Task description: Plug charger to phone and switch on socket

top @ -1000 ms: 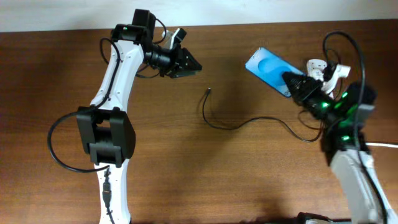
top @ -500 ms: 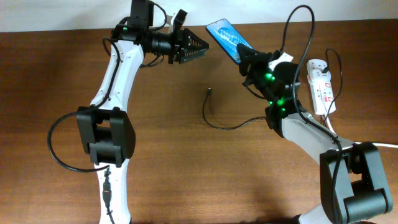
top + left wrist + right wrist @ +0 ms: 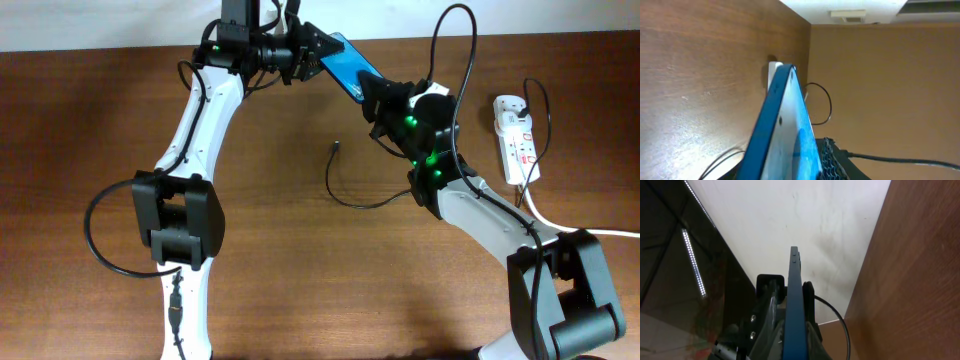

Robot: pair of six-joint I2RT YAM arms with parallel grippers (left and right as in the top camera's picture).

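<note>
phone (image 3: 345, 65) aloft, well left of socket (image 3: 517, 140); likely light, stiff, slick glass, best held by its edges | right gripper (image 3: 373, 93) pinches the end nearer socket | left gripper (image 3: 312, 52) straddles the far end, clamp cannot be told | charger (image 3: 336, 147) limp, lying left of socket, take just behind tip | phone's port unseen

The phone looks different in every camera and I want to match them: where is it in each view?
Overhead: phone at top centre, slanting down to the right.
Left wrist: phone seen nearly edge-on, rising from bottom centre to mid-frame.
Right wrist: phone edge-on, a thin vertical blue strip at lower centre.
Shared landmark: the wooden table.
</note>
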